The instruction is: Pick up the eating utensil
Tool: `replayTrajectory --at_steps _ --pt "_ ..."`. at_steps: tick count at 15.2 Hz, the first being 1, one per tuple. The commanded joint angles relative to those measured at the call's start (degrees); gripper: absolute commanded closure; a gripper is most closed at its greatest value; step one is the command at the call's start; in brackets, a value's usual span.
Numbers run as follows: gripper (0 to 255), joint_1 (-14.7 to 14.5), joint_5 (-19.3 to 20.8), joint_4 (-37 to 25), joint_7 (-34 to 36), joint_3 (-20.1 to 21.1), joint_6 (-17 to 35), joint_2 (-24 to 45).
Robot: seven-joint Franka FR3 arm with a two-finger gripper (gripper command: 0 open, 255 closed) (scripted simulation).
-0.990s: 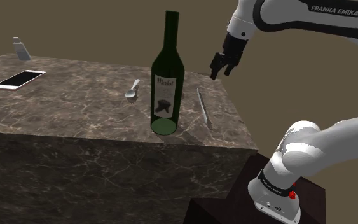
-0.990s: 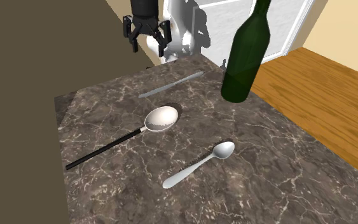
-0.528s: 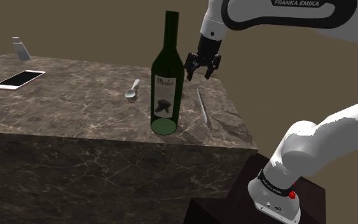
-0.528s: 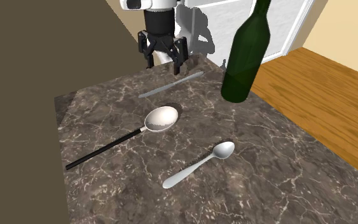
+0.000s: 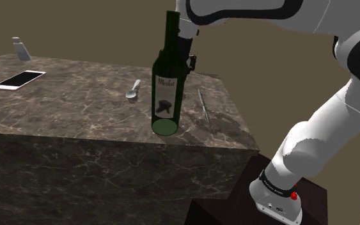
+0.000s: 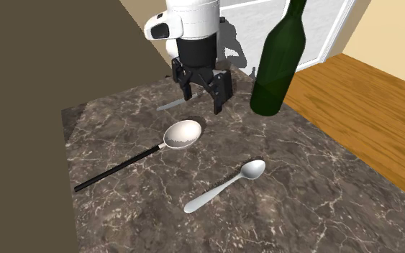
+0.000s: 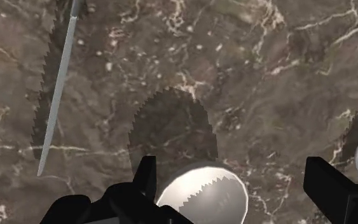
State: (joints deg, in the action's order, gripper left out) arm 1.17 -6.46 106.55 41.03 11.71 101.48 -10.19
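Your gripper [image 6: 203, 99] hangs over the dark stone counter [image 6: 323, 172]. Its two black fingers stand apart and hold nothing. A round white scoop [image 6: 183, 134] with a long black handle lies close below it; in the wrist view the scoop's bowl shows between the fingers. The spoon [image 6: 226, 187] you want lies flat on the counter, well apart from the gripper, past the scoop. A thin grey knife [image 6: 166, 106] lies just beside the gripper. A tall green bottle [image 6: 276, 65] stands upright nearby.
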Motion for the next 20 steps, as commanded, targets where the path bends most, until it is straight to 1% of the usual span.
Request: replayTrajectory --at_steps 1,7,10,12,13,20 --pt "0 -0.08 -0.04 -4.68 3.83 0.83 0.19 5.24" --pt "0 -1.46 0.52 -21.41 14.39 1.97 -2.08 20.50" --pt "0 -2.69 0.92 -32.12 19.29 1.90 -4.47 29.04" --pt "0 -3.73 1.18 -40.86 22.43 1.66 -6.87 35.45" --pt "0 -3.97 1.22 -42.71 23.01 1.57 -7.42 36.75" --pt "0 -3.46 0.73 -34.34 21.92 1.50 -0.76 35.12"
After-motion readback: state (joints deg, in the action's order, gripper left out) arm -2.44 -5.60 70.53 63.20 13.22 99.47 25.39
